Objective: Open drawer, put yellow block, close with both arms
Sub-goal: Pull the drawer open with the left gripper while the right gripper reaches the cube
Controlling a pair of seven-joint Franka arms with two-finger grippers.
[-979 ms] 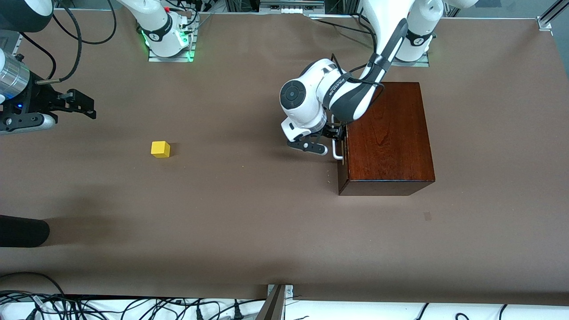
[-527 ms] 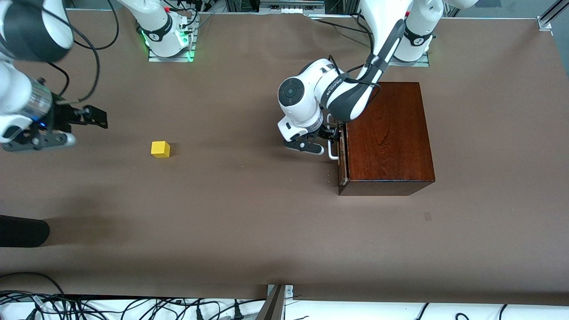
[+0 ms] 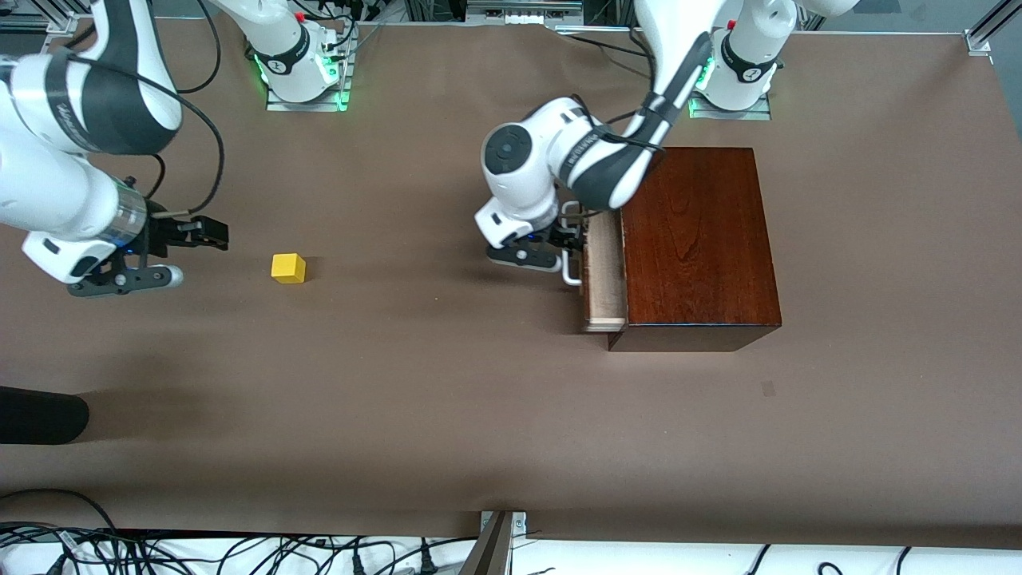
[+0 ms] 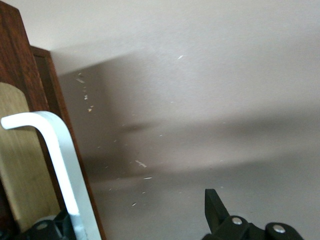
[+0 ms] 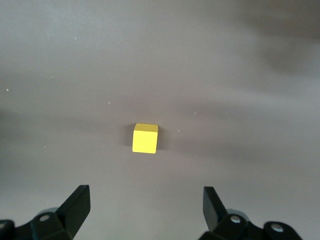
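Brown table (image 3: 447, 415) carries yellow block (image 3: 288, 267), just off right gripper (image 3: 185, 254), and mahogany box (image 3: 696, 247) beside left gripper (image 3: 551, 249).

White jointed arms (image 3: 583, 152) with dark grey bands and black cables along the links. Black two-finger tools (image 3: 568, 249), silver screws at the finger mounts. Green-lit bases (image 3: 303, 76).

1. The pale-wood-lined drawer (image 3: 604, 275) with its white U-shaped bar handle (image 3: 570, 243) stands partly pulled out of the glossy dark mahogany box (image 3: 696, 239), toward the right arm's end of the table.
2. The small bright yellow cube (image 3: 288, 267) sits flat on the brown table, toward the right arm's end, well apart from the drawer.
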